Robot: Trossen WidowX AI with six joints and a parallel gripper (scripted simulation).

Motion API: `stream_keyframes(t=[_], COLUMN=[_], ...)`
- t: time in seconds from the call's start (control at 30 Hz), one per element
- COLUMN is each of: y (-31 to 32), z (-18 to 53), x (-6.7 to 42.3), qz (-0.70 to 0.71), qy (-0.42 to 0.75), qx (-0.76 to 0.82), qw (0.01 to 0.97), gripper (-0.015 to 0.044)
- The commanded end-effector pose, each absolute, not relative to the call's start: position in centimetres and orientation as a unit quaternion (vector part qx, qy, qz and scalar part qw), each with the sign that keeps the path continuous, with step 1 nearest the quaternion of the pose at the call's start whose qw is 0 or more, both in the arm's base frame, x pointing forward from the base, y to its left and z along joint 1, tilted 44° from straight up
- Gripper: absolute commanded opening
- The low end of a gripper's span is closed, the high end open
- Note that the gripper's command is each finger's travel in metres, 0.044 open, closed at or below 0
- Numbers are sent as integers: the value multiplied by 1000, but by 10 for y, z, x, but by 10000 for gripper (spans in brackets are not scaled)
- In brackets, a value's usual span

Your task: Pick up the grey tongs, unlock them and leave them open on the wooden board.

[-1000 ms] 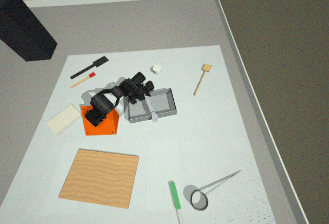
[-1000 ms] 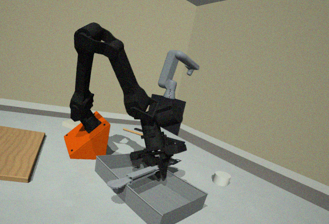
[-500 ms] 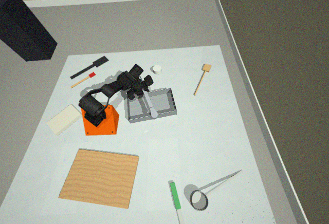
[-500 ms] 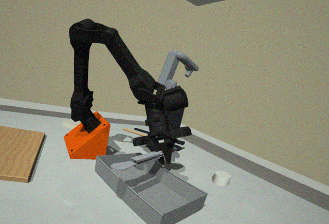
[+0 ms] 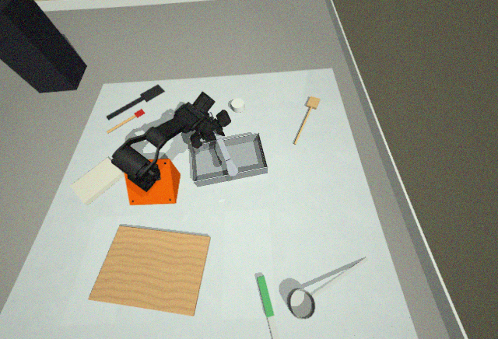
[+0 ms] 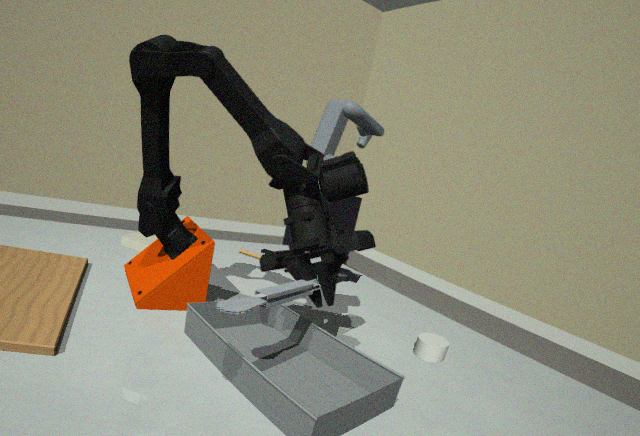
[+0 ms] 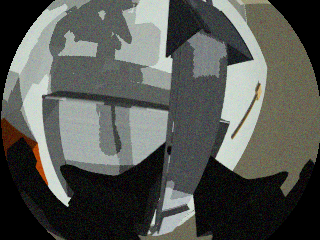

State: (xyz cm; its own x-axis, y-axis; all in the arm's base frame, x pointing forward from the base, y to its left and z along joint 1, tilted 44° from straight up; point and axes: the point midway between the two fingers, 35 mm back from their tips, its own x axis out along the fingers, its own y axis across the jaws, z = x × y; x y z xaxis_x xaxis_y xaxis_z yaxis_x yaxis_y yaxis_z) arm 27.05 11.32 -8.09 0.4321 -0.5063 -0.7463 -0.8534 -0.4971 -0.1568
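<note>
The grey tongs (image 5: 224,152) (image 6: 289,290) (image 7: 197,115) are held above the roasting tin (image 5: 254,171) (image 6: 356,414), with their shadow on its floor. Their rounded tips point towards the front in the top view, roughly level rather than down. The two arms look close together. My gripper (image 5: 217,134) (image 6: 321,295) (image 7: 179,147) is shut on the tongs near their hinge end, at the tin's back edge. The dark hinge end shows at the top of the wrist view; the lock itself cannot be made out. The wooden board (image 5: 150,269) (image 6: 38,299) lies in front of the arm's base.
An orange base block (image 5: 166,190) (image 6: 173,286) stands left of the tin. A white cylinder (image 5: 237,105) (image 6: 431,347) stands behind it. A pale block (image 5: 96,180) is at the left, a wooden spatula (image 5: 303,124) at the right, a sieve (image 5: 300,315) and green-handled tool (image 5: 265,295) at the front.
</note>
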Motion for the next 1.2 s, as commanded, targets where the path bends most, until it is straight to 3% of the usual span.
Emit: stream_keyframes(t=[0.0, 1.17], y=[115, 108], z=[-80, -78], x=[273, 279], qz=[323, 377], qy=[429, 614], qx=[-800, -669], qw=[268, 182], gripper=[-150, -150])
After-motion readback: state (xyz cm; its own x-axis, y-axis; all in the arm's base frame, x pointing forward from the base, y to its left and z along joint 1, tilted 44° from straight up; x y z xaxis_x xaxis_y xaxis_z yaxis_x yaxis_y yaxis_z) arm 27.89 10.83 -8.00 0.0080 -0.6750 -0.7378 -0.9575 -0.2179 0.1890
